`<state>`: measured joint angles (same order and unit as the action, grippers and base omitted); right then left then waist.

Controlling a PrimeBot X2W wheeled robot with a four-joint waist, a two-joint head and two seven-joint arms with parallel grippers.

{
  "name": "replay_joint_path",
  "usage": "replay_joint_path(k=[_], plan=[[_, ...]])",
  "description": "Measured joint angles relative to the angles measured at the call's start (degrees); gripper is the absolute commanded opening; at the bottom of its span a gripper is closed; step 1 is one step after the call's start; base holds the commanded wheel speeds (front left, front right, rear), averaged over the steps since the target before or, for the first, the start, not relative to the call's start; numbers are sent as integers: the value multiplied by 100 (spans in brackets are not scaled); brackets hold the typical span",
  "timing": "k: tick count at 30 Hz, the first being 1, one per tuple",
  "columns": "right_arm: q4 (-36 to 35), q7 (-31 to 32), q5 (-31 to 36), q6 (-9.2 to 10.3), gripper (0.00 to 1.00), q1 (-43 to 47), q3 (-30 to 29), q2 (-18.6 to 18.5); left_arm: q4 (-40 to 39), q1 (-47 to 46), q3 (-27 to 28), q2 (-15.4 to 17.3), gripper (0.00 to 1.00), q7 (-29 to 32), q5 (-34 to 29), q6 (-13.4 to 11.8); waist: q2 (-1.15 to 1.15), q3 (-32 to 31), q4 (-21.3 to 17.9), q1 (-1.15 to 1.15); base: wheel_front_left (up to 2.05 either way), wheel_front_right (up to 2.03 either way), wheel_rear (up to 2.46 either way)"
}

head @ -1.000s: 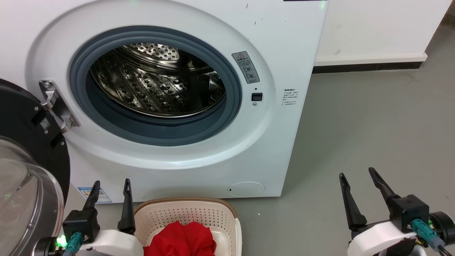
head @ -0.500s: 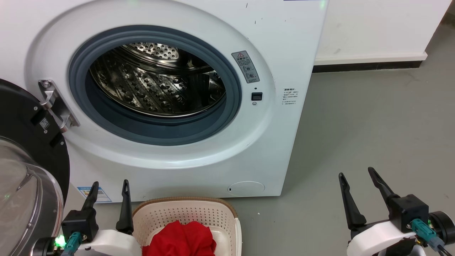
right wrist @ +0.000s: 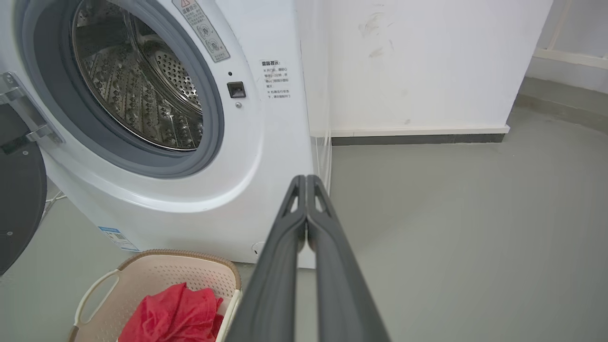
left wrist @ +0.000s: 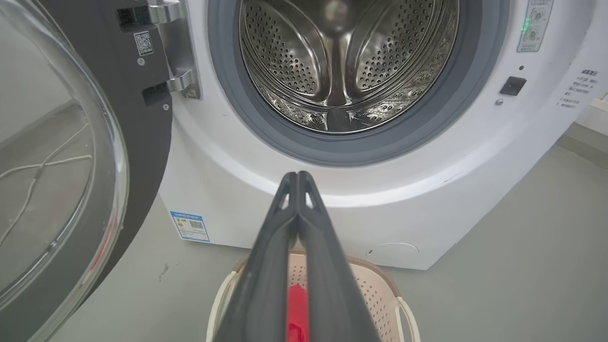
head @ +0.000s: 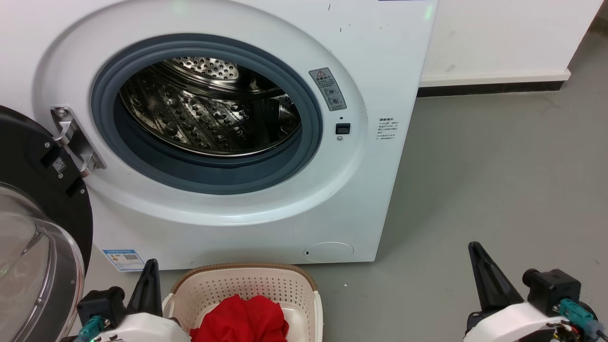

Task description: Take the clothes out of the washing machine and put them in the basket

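The white washing machine point(head: 266, 28) stands with its round door point(head: 28, 228) swung open to the left; its steel drum point(head: 209, 109) shows no fabric inside. Red clothes point(head: 240, 318) lie in the cream basket point(head: 247, 285) on the floor in front of the machine, also seen as red clothes point(right wrist: 173, 313) in the basket point(right wrist: 156, 270) from the right wrist. My left gripper point(head: 151, 266) is shut and empty, just left of the basket. My right gripper point(head: 475, 249) is shut and empty over bare floor at the lower right. Fingertips meet in both wrist views, left gripper point(left wrist: 297, 175) and right gripper point(right wrist: 305, 178).
Grey floor point(head: 498, 180) stretches right of the machine to a white wall with a dark skirting point(head: 489, 89). The open door's glass bowl point(left wrist: 52, 156) juts out at the left, close to my left arm.
Both grippers went from open to shut and dropped lower in the head view. The clothes, basket and machine stay as they were.
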<state>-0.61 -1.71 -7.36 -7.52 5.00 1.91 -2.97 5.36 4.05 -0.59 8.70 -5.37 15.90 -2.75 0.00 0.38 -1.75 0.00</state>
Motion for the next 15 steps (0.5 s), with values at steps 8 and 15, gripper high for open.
replay_joint_path(k=[8,15], plan=[[186,33,-1007,0,0,-69,-11,-58,77,-86,69,-58,0,120,847,122,0,-2,12,0,0,0,0],[308,57,-1822,0,0,-172,-30,-96,151,-169,124,-111,0,222,1532,203,0,-3,22,0,0,0,0]])
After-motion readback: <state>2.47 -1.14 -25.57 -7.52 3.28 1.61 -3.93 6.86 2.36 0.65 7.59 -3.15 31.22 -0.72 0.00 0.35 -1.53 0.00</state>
